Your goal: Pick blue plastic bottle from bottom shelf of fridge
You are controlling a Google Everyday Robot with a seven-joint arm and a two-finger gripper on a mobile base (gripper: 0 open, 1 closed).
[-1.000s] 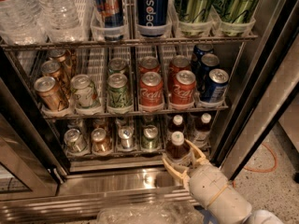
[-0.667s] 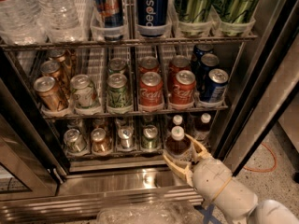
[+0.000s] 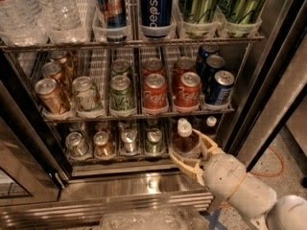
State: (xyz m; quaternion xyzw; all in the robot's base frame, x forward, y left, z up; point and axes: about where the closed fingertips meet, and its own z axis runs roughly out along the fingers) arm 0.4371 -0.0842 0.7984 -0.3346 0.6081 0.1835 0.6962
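Note:
The fridge [image 3: 268,75] stands open. At the front right of its bottom shelf [image 3: 120,156] is the blue plastic bottle [image 3: 185,137], with a white cap and dark reddish-brown drink. My gripper [image 3: 192,150] reaches in from the lower right. Its tan fingers [image 3: 184,163] are spread to either side of the bottle's lower body, one in front and below, one to the right. They hold the bottle. A second white-capped bottle [image 3: 209,124] stands behind to the right.
Several cans [image 3: 122,142] fill the bottom shelf left of the bottle. The rack above holds red Coca-Cola cans [image 3: 156,94], green, gold and blue cans. A steel sill [image 3: 134,188] runs below. The dark door frame [image 3: 261,95] stands at the right, with an orange cable [image 3: 273,164] on the floor.
My gripper has moved up a little, and its fingers still sit around the bottle's lower body. The bottle has risen with it; the cans have not moved.

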